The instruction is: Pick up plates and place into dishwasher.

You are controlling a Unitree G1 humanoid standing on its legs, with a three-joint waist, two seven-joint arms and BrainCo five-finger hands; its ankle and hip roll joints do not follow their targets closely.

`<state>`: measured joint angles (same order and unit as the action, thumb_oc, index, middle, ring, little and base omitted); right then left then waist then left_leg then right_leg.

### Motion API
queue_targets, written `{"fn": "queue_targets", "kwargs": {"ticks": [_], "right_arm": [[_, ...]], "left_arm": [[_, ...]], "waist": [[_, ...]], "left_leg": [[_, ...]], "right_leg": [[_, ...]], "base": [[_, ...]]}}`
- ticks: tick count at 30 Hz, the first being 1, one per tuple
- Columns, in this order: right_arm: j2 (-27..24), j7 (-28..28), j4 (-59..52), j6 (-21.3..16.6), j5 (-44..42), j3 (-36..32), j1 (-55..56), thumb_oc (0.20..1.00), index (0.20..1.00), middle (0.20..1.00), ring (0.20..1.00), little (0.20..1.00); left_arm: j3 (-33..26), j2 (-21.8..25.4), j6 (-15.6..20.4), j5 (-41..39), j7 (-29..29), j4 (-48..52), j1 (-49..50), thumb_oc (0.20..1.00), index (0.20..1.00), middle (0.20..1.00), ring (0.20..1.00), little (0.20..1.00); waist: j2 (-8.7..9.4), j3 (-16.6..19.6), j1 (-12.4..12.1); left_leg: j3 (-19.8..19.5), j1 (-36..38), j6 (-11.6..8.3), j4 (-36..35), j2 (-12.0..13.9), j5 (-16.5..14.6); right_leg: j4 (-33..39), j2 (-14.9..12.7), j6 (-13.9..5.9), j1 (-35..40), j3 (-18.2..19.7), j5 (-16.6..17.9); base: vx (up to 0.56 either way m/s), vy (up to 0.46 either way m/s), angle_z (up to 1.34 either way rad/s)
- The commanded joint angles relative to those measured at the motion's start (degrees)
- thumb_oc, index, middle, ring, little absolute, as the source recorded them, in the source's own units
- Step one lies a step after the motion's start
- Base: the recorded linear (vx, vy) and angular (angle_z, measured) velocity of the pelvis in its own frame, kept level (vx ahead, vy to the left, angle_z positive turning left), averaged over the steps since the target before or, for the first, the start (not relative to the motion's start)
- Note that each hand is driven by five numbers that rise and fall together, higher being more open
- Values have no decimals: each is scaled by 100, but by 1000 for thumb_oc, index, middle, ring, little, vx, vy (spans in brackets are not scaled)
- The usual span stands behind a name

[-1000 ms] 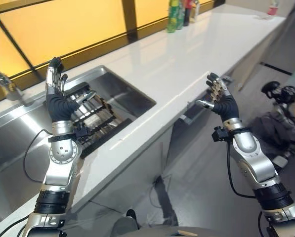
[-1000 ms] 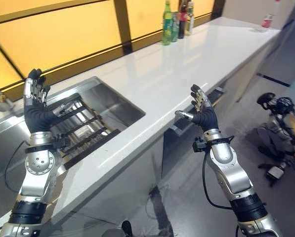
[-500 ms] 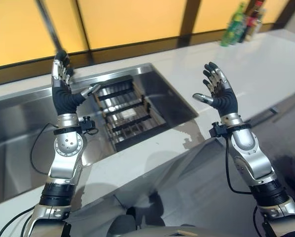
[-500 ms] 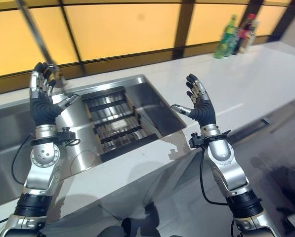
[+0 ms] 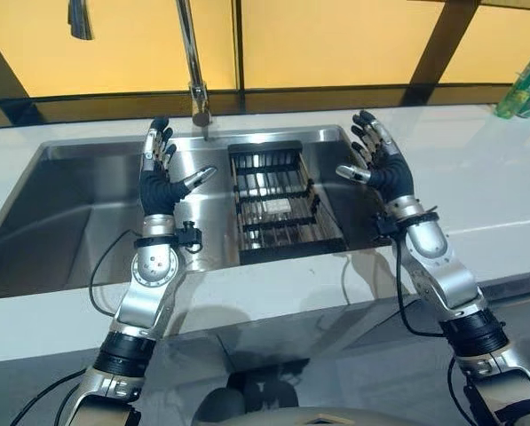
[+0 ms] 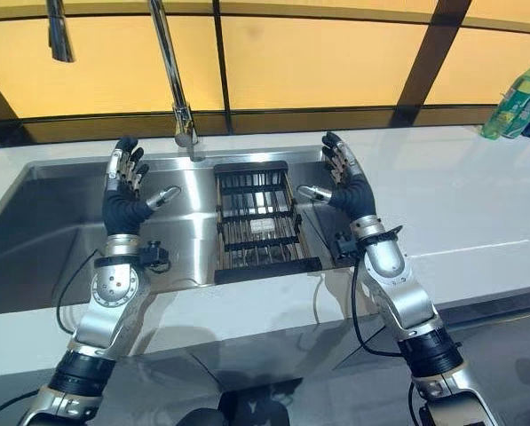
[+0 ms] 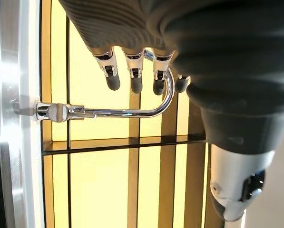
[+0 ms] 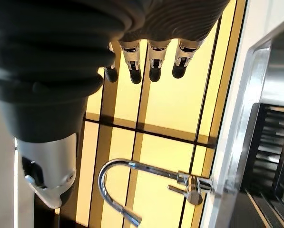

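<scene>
While hovering spread-fingered, holding nothing: left hand [image 5: 161, 177] centre-left, right hand [image 5: 384, 169] centre-right, flanking black rack [image 5: 287, 232] in sink [image 5: 78, 213]. Lying mid-frame in rack: small pale item [image 5: 282, 207], plate or not, cannot tell; progress remaining unsettled.

Both eye views look down from head height, sharing the sink [image 5: 87, 204] at frame centre. Both wrist views face the faucet [image 7: 113, 110] and yellow window panels closely.
</scene>
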<state>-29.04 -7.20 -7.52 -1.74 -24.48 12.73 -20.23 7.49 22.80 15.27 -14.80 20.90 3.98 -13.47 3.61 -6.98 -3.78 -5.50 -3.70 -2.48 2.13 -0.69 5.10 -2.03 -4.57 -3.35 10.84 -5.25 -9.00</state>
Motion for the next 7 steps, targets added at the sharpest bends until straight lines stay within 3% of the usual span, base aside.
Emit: {"fn": "queue_targets", "kwargs": {"ticks": [1,4,7], "right_arm": [[108,-108,-119,-124,-139,48,-373,1000,1000,1000,1000,1000],[34,-202,-97,-193,-71,-73,-170,1000,1000,1000,1000,1000],[8,-67,8,-244,-149,-96,-171,1000,1000,1000,1000,1000]], "left_arm": [[-132,160,176,-276,-97,391,-48,1000,1000,1000,1000,1000],[47,43,287,-342,-292,246,-150,1000,1000,1000,1000,1000],[118,20,281,-376,-190,101,-235,1000,1000,1000,1000,1000]], "waist": [[25,383,-61],[-1,391,196],[-68,379,311]], "left_leg": [[118,226,-270,447,440,-869],[827,213,-450,649,864,-791],[875,293,-468,495,936,-777]], "right_leg": [[289,-236,-180,-644,29,844],[385,-323,-200,-569,-309,875],[413,-377,-252,-564,-310,893]], "base": [[11,-41,3],[27,40,42],[13,74,56]]}}
